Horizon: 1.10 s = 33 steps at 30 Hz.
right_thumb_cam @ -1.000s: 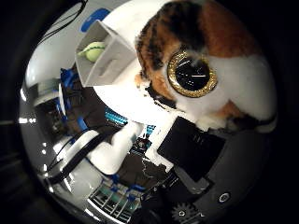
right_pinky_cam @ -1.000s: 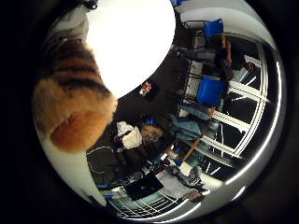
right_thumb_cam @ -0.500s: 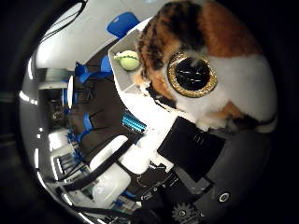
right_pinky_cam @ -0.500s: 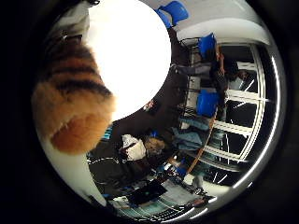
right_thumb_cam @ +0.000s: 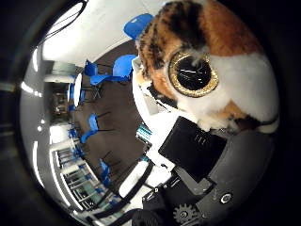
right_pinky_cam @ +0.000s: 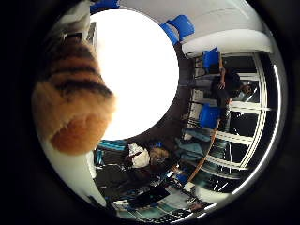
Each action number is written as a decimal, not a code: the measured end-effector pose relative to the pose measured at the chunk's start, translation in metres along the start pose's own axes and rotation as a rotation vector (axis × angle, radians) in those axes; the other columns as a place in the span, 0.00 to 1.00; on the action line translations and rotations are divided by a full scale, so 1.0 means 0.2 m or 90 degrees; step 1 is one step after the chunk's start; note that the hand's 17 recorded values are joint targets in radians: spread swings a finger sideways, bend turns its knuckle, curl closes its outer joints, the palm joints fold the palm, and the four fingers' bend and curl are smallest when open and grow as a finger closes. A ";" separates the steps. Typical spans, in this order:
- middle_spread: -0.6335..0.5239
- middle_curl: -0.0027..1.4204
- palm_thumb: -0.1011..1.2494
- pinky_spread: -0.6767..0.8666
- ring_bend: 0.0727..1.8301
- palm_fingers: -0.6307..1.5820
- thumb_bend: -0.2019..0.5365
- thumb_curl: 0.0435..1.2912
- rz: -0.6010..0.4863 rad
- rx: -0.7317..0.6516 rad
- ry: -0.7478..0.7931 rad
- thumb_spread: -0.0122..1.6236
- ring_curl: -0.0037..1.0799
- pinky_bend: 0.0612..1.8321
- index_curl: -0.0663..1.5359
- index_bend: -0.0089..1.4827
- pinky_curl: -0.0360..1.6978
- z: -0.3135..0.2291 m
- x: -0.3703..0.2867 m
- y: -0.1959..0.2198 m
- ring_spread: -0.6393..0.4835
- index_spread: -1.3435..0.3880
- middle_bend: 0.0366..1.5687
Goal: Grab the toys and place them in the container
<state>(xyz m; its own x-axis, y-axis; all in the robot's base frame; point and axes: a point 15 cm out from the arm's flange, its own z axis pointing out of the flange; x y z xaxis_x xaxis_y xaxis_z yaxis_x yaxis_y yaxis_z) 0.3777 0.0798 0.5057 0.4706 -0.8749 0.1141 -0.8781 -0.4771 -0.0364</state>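
A plush toy fills much of both palm views and sits close against my palm. In the right thumb side palm view it is an orange, black and white animal (right_thumb_cam: pixel 221 66) with a large gold-rimmed black eye. In the right little finger side palm view its orange and black striped part (right_pinky_cam: pixel 73 98) shows. A black part of my right hand (right_thumb_cam: pixel 199 155) lies against the toy beneath its white fur, and the hand is shut on the toy.
A round white table (right_pinky_cam: pixel 141 80) lies beyond the toy in the little finger side view. Blue chairs (right_thumb_cam: pixel 118 68) stand on a dark floor around it, more of them (right_pinky_cam: pixel 214 114) by tall windows.
The whole picture has swung in both views, so the hand has moved. The toy has kept its place against the palm. The white container with a green ball is now mostly hidden behind the toy in the thumb side view.
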 end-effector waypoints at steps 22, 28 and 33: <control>0.38 0.47 0.61 0.21 0.51 0.38 0.25 0.30 -0.004 -0.094 -0.049 0.77 0.55 0.51 0.47 0.18 0.51 0.57 -0.39 -0.47 0.40 0.52 0.24; 0.55 0.35 0.61 0.59 0.27 0.28 0.25 0.27 -0.016 -0.103 -0.051 0.73 0.35 0.37 0.35 0.14 0.43 0.55 -0.39 -0.43 0.67 0.50 0.13; 0.62 0.28 0.62 0.74 0.17 0.26 0.25 0.27 -0.021 -0.098 -0.051 0.69 0.27 0.28 0.28 0.12 0.33 0.52 -0.37 -0.41 0.76 0.50 0.09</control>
<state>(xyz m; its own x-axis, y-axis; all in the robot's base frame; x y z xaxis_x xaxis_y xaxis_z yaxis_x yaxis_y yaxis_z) 0.4237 0.1758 0.3968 0.4998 -0.8655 0.0331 -0.8618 -0.4930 0.1193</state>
